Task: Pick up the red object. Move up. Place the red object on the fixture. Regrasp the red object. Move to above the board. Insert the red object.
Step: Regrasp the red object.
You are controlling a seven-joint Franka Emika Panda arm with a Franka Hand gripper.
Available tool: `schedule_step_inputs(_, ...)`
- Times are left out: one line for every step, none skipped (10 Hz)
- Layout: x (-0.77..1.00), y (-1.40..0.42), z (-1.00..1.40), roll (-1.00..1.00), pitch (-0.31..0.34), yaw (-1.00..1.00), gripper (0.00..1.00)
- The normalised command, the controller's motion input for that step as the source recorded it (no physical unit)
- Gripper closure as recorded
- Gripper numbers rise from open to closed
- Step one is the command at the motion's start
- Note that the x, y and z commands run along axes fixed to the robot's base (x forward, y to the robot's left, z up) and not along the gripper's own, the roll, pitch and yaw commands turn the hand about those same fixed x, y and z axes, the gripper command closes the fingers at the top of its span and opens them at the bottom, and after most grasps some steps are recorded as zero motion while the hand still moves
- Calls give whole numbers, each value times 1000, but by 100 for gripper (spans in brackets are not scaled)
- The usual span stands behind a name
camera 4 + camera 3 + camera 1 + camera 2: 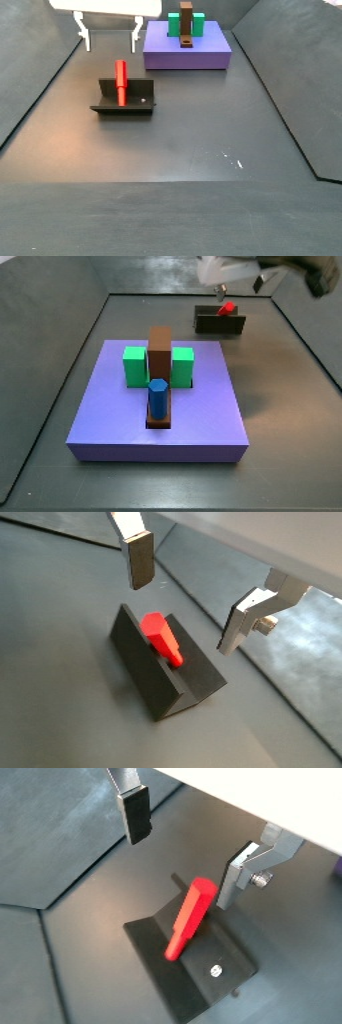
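The red object (163, 640) (190, 918) is a short red peg lying tilted in the notch of the dark fixture (167, 677) (207, 973). Both side views show the red object (229, 307) (122, 82) resting on the fixture (221, 324) (127, 104). My gripper (185, 615) (183, 873) (111, 45) hangs open above the peg, with nothing between the fingers and no contact. In a side view the gripper (235, 276) is blurred above the fixture. The lavender board (160, 421) (187, 58) lies apart from the fixture.
On the board stand green blocks (136, 366), a brown bar (160, 351) and a blue peg (158, 398). Dark grey floor (201, 150) surrounds the fixture, and raised walls border the floor on its sides.
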Motion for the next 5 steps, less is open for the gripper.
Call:
schedule_step_inputs(-114,34,-483,660,86,-211,0)
schedule_step_inputs(-257,149,-591,563,0,-100,0)
schedule_step_inputs(-46,17,-366,451,0,0,0)
schedule_step_inputs(0,0,-280,503,26,0,0)
schedule_step_inputs(51,-74,-234,509,77,0,0)
